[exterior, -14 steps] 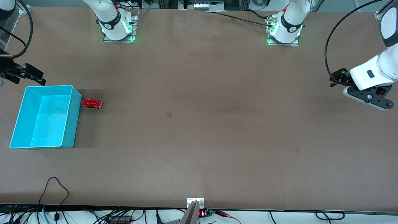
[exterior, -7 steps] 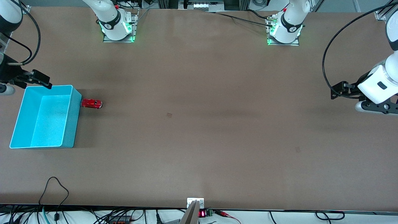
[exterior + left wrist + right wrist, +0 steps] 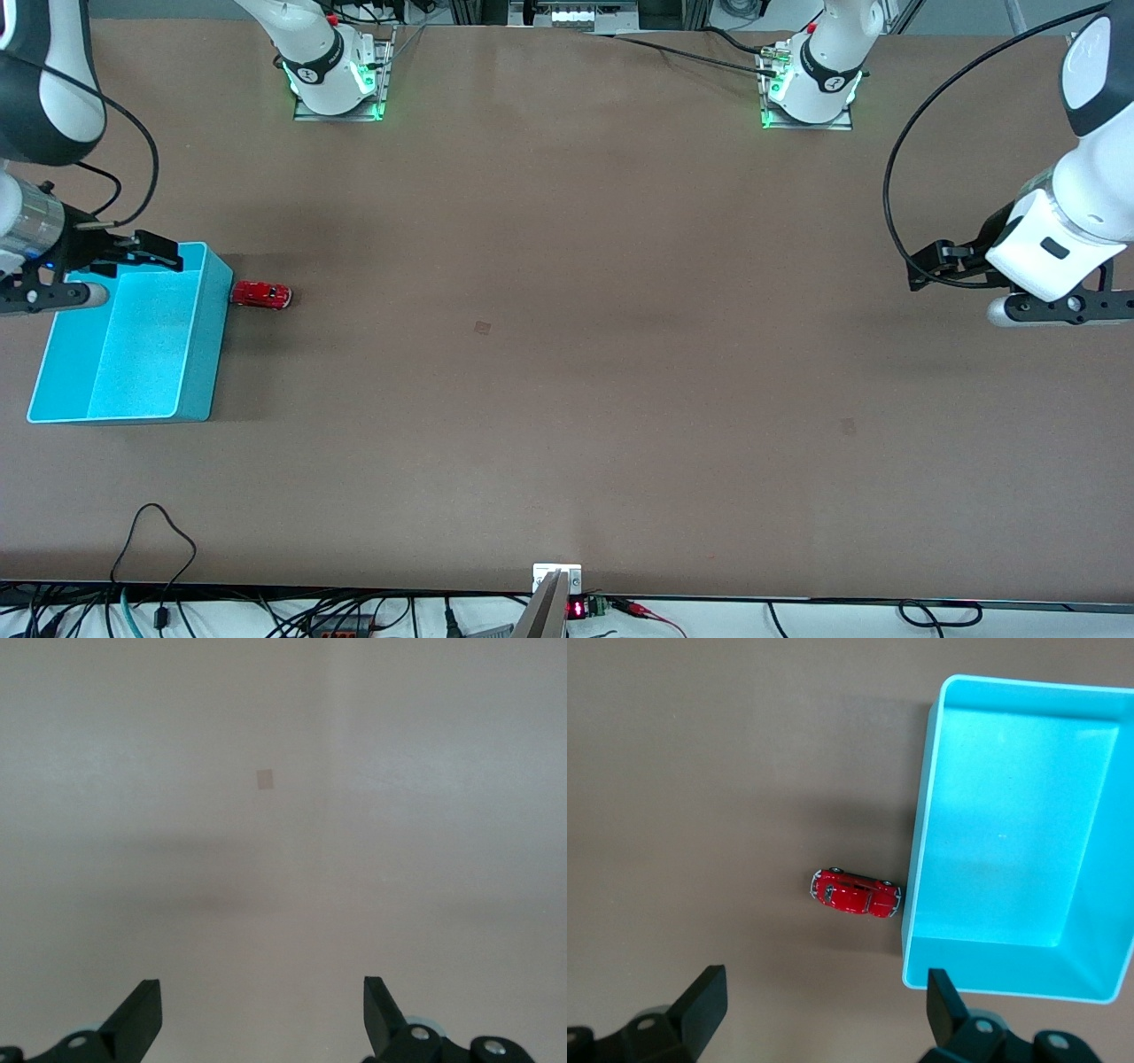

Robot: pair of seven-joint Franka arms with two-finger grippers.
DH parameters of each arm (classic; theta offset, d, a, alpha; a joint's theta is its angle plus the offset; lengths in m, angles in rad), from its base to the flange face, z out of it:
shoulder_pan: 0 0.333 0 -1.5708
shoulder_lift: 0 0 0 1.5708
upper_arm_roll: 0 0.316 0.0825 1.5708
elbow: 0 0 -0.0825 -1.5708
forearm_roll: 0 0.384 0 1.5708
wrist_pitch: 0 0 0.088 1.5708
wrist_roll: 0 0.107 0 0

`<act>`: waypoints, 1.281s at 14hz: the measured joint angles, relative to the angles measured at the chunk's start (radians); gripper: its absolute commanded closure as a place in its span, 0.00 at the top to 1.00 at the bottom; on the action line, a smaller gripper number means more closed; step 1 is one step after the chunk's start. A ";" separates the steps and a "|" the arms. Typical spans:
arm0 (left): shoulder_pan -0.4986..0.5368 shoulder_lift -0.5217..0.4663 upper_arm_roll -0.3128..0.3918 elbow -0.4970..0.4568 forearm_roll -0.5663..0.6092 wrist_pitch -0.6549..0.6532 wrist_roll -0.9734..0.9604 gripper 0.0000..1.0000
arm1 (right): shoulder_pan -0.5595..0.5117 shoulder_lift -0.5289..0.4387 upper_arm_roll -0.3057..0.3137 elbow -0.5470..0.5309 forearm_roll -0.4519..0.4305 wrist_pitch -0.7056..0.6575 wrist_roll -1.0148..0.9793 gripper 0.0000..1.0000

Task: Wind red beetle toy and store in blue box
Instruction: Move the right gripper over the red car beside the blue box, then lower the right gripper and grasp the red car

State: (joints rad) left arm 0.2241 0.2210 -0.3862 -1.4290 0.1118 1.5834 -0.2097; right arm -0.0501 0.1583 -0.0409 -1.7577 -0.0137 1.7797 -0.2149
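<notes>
The red beetle toy (image 3: 260, 295) (image 3: 856, 892) stands on the table close against the outside wall of the blue box (image 3: 197, 341) (image 3: 915, 859), on the box's side toward the left arm's end. The box is open-topped and empty. My right gripper (image 3: 158, 252) (image 3: 824, 1001) hangs open over the box's corner farthest from the front camera, with nothing between its fingers. My left gripper (image 3: 926, 266) (image 3: 263, 1010) is open over bare table at the left arm's end, holding nothing.
Both arm bases (image 3: 337, 75) (image 3: 811, 84) stand along the table's edge farthest from the front camera. Cables (image 3: 155, 532) lie at the edge nearest it. Small square marks (image 3: 482, 327) (image 3: 848, 426) (image 3: 264, 780) show on the brown tabletop.
My right gripper has swung in from the table's end to over the box's corner. My left gripper has shifted inward over the table. Toy and box have not moved.
</notes>
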 measured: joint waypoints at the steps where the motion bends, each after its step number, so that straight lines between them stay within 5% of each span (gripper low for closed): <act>1: 0.000 -0.001 -0.001 0.002 0.000 -0.001 -0.001 1.00 | 0.001 0.012 0.002 0.001 0.000 0.010 -0.005 1.00; 8: 0.001 -0.008 0.011 0.006 -0.021 -0.006 -0.002 1.00 | 0.011 0.118 0.005 -0.002 0.000 0.157 -0.252 1.00; 12: -0.230 -0.095 0.291 -0.106 -0.101 0.086 0.000 1.00 | -0.002 0.143 0.000 -0.105 0.000 0.274 -0.496 1.00; 18: -0.280 -0.214 0.344 -0.254 -0.092 0.110 0.099 1.00 | 0.003 0.135 0.006 -0.336 -0.007 0.491 -0.968 1.00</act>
State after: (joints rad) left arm -0.0558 0.0075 -0.0423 -1.6830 0.0194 1.6939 -0.1110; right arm -0.0476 0.2936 -0.0351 -2.0941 -0.0203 2.2706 -1.1833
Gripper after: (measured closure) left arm 0.000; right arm 0.000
